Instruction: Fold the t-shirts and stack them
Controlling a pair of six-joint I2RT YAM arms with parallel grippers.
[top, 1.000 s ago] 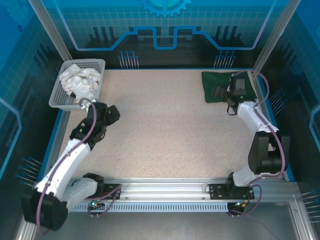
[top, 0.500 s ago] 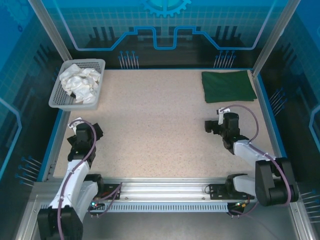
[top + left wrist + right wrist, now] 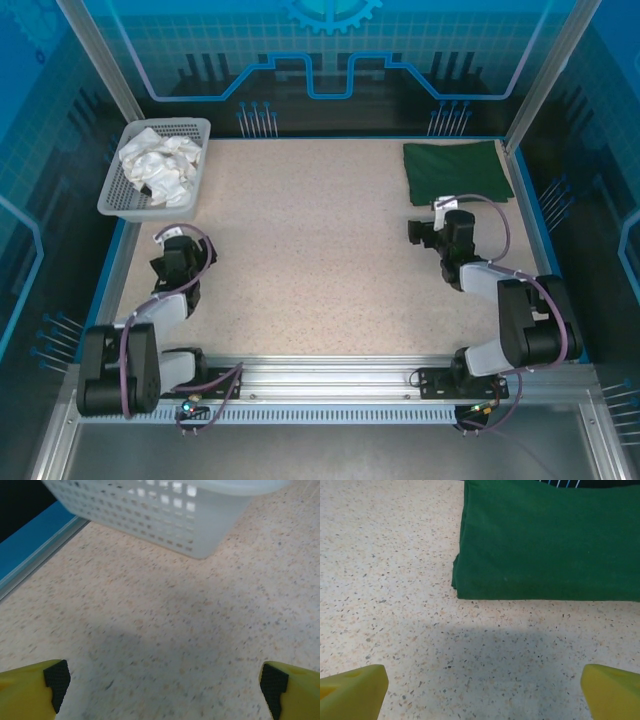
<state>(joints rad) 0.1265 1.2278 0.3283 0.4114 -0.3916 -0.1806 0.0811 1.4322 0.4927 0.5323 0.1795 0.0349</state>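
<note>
- While both grippers hover low over the table, we see the left gripper (image 3: 173,250) at about 8 o'clock on the top view and the right gripper (image 3: 440,228) at about 3 o'clock.
- We find the green shirt (image 3: 458,170) folded into a flat rectangle at about 1 o'clock, by the far right corner.
- From the right wrist, we see that shirt (image 3: 550,540) lying at 12 o'clock ahead of the right gripper (image 3: 485,685), apart from it, with bare table between them.
- We read the right gripper as released: its yellow fingers (image 3: 352,690) stand wide apart and nothing lies between them.
- We see the basket (image 3: 125,205) at about 10 o'clock, by the far left corner, with pale cloth (image 3: 160,165) crumpled inside.
- From the left wrist, the basket (image 3: 165,525) sits at 12 o'clock ahead of the left gripper (image 3: 165,680), well apart from it.
- We read the left gripper as released too: its fingers (image 3: 30,687) are spread wide over bare table, grasping nothing.
</note>
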